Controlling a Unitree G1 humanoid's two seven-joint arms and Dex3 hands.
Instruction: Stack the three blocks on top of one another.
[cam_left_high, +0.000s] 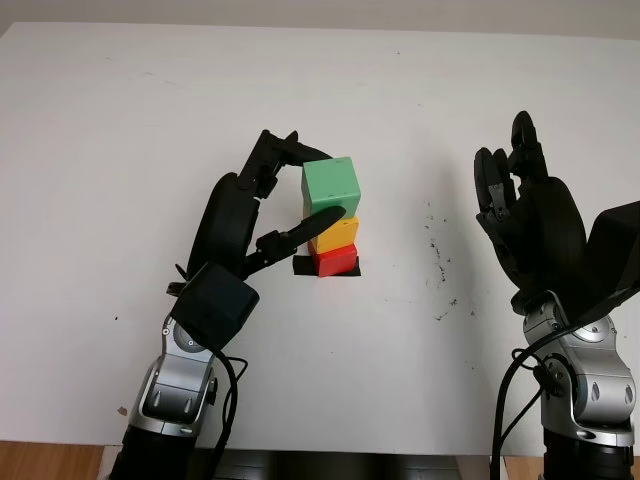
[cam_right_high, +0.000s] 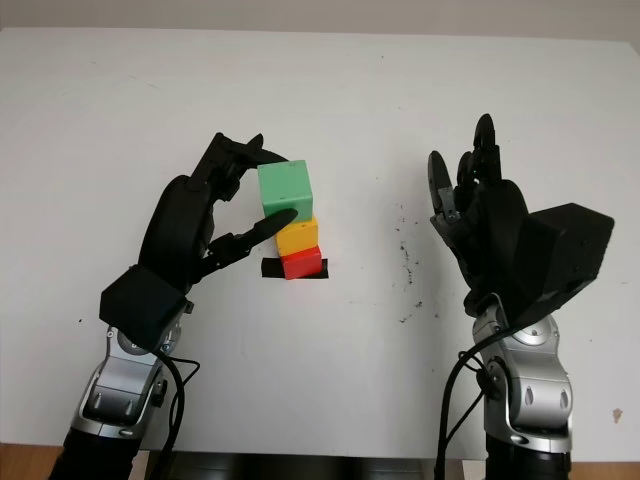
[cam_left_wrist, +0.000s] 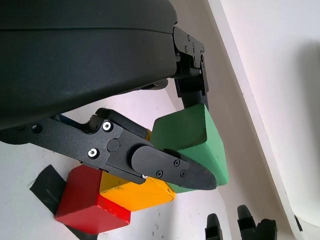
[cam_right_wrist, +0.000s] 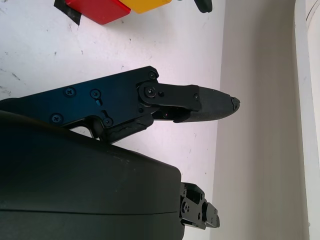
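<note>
Black tape patch (cam_left_high: 330, 266) on white table (cam_left_high: 120, 120) — landmark. Red block (cam_left_high: 334, 259) sits on patch, yellow block (cam_left_high: 334, 231) on red one, green block (cam_left_high: 331, 186) on top. Left hand (cam_left_high: 275, 200) grasps green block: thumb crosses its front, fingers (cam_left_high: 280, 150) behind it — contact there hidden. Yellow block partly covered by thumb. Right hand (cam_left_high: 525, 205) well right of patch, raised above table, released, holds nothing.
</note>
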